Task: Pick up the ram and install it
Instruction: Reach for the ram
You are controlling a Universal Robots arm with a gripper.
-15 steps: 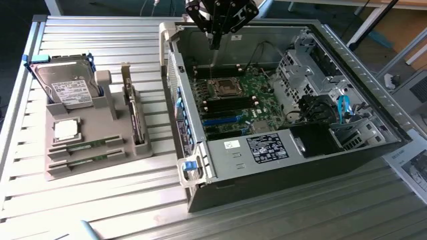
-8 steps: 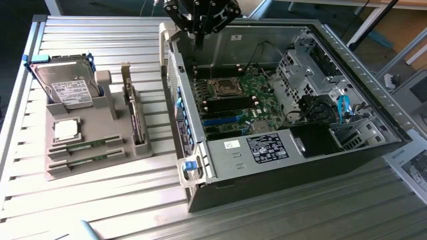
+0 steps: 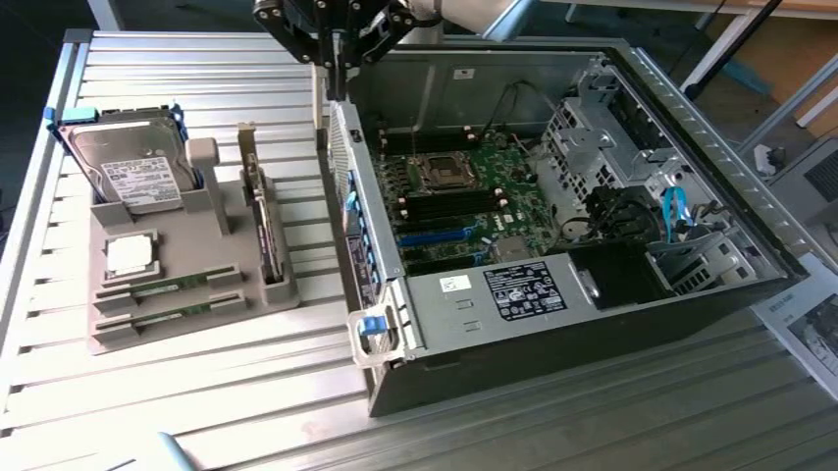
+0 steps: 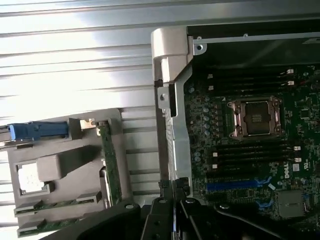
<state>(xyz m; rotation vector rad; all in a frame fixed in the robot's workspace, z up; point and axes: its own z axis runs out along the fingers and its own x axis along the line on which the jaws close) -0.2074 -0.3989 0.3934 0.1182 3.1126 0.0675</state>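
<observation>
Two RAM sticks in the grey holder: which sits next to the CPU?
The green RAM stick in the inner slot, directly beside the square silver CPU chip. The other stick lies at the grey holder's outer edge.

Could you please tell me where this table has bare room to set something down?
The table is bare across the exterior view's bottom, past the parts tray and computer case, and at its top left beyond the hard drive. The strip between tray and case is narrow, near the gripper. The tray itself, with ram sticks and card, is crowded.

Daylight w/ glare on table (image 4: 75, 60)
</observation>
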